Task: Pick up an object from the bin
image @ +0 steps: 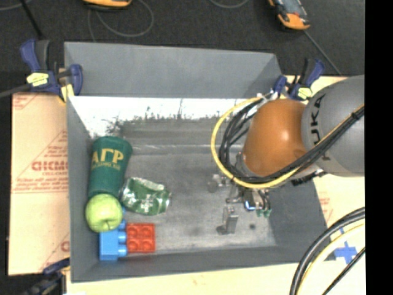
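Because the orange cover [273,137] hides much of the pincer [241,217], its spread cannot be told.

Orange cover [273,137] and cables [216,146] hide the right-hand floor of the bin [172,72] from me; green apple [103,212] overlaps the lower end of the green sleeve [109,165] and the top of the blue block [112,243]; print on the crushed green can [145,196] unreadable.

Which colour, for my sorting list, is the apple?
Yellow-green; the apple shows best in the camera view, lower left.
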### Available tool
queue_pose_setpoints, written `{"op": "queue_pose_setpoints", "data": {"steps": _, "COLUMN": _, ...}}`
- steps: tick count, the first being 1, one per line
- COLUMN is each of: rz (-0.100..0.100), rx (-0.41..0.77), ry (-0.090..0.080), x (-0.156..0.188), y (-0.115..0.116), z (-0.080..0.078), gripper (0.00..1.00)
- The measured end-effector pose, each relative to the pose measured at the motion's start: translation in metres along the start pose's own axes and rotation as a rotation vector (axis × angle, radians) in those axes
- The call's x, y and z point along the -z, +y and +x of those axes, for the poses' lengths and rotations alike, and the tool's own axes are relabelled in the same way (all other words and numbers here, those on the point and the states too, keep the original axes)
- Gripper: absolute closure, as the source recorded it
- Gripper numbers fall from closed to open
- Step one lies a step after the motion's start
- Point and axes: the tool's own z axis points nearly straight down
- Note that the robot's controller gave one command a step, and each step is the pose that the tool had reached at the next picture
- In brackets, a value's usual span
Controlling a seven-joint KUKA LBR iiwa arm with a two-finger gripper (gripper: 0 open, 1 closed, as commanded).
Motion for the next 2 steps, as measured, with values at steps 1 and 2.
{"op": "queue_pose_setpoints", "data": {"steps": 1, "rz": -0.003, "rx": -0.115, "ry": -0.001, "x": -0.001, "y": 0.063, "z": -0.017, "gripper": 0.00}}
{"op": "queue_pose_setpoints", "data": {"steps": 2, "rz": -0.001, "rx": 0.066, "ry": -0.002, "x": -0.012, "y": 0.084, "z": -0.036, "gripper": 0.00}}
